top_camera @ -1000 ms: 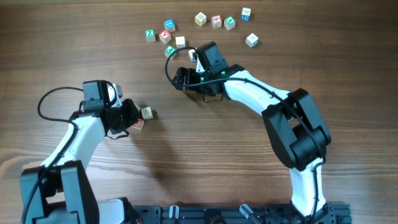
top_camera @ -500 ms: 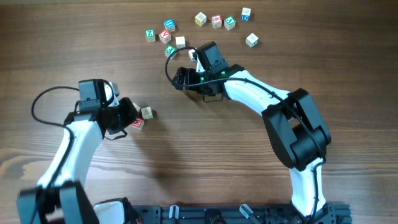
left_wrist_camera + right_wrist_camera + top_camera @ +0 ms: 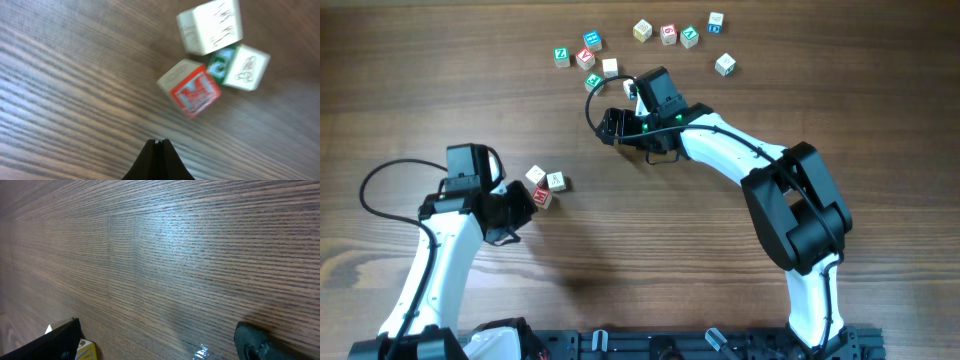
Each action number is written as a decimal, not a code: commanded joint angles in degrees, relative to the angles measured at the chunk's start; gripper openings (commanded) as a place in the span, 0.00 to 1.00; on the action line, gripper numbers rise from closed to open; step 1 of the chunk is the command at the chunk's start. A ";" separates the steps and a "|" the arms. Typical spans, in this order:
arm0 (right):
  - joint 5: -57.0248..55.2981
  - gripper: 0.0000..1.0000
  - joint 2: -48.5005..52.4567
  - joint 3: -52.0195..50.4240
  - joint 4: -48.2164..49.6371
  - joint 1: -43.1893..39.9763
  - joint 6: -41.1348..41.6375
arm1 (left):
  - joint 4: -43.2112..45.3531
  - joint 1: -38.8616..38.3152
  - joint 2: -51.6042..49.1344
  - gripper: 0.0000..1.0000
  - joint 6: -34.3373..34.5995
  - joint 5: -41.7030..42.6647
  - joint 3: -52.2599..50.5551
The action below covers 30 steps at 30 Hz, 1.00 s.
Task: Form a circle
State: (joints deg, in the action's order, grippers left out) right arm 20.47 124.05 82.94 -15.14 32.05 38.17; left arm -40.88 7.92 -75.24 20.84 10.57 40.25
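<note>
Table (image 3: 440, 80) open beyond the circle (image 3: 545, 186); loose cubes (image 3: 668, 35) in groups

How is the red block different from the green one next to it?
The red block has a bright red face with a pale letter; the green block shows a green face and a pale side with a line drawing. The red block lies nearer the left gripper; the green block lies farther off. Both are small pale wooden cubes, huddled together on the table.

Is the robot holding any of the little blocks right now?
No. The left gripper is shut empty, short of the red-faced pale wooden cube; the right gripper is open, holding nothing.
</note>
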 commanded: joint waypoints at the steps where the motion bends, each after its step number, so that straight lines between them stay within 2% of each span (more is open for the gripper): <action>1: -5.86 0.99 4.02 -3.04 -2.12 -1.05 0.79 | 1.81 -0.09 -0.52 0.04 -1.14 -1.27 -1.75; 6: -5.86 1.00 4.02 -3.04 -2.08 -1.05 0.81 | 2.99 -0.48 -0.96 0.04 -1.11 -1.25 -1.90; 10: -5.88 1.00 4.02 -3.04 -2.08 -1.05 0.79 | 7.43 -3.15 -2.69 0.04 -1.16 -1.25 -3.98; 14: -5.86 1.00 4.02 -3.04 -2.10 -1.07 0.81 | 7.74 -4.85 -3.67 0.04 -3.96 -1.27 -4.00; 30: -5.86 0.99 4.02 -3.04 -2.08 -1.07 0.79 | 11.15 -4.87 -5.18 0.04 -3.91 -3.19 -4.83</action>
State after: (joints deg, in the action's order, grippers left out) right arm 20.47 124.05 82.94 -15.14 32.05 38.17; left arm -30.11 3.38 -79.35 18.04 8.14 36.49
